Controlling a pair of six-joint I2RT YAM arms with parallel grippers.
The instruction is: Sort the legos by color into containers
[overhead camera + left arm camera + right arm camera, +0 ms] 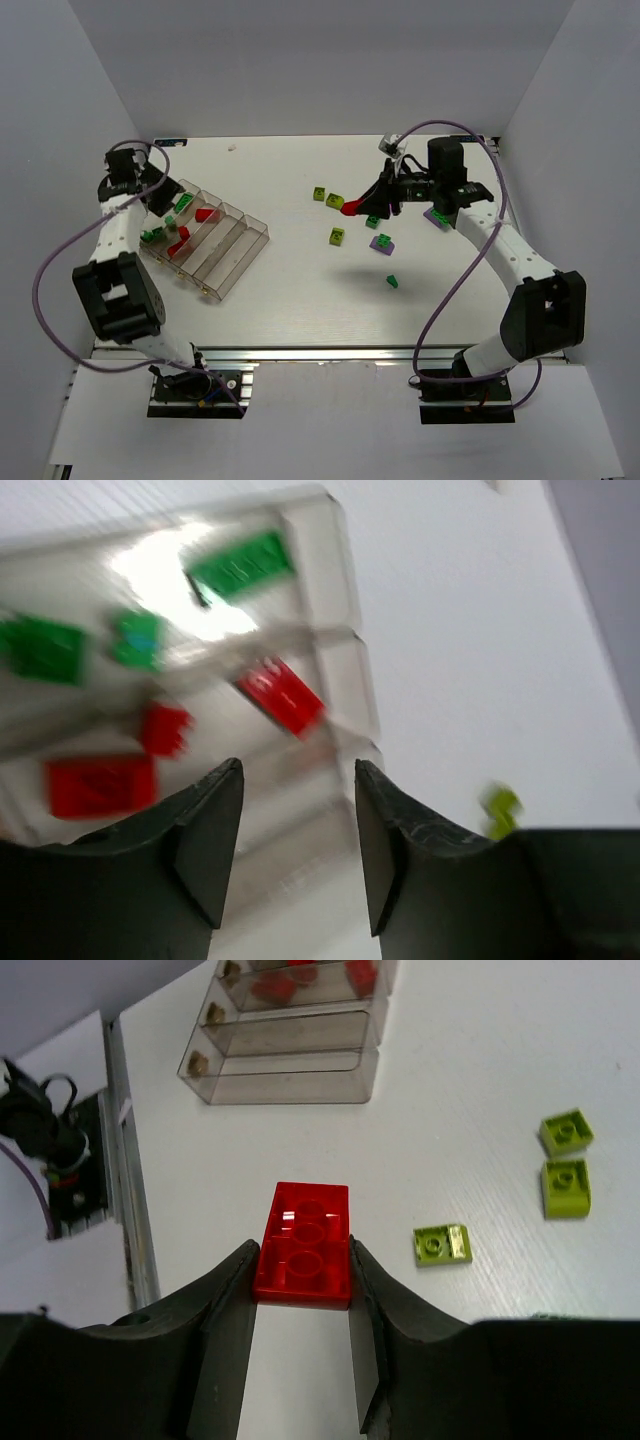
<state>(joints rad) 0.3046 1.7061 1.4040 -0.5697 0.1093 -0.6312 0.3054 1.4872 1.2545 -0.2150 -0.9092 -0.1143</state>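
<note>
The containers are one clear divided tray (244,256) at the left, also seen in the left wrist view (322,590) and the right wrist view (290,1072). Green legos (240,565) lie in one of its compartments and red ones (282,695) in the compartment beside it. My left gripper (298,770) hovers over the tray (163,198), open and holding nothing. My right gripper (300,1258) is shut on a red brick (303,1235) above the middle of the table (350,208). Loose yellow-green (338,236), green (392,281) and purple (381,242) bricks lie on the table.
Yellow-green bricks (566,1131) (442,1244) lie to the left of the held brick. Another purple brick (438,215) sits under the right arm. White walls close in the table on three sides. An aluminium rail (330,352) runs along the near edge.
</note>
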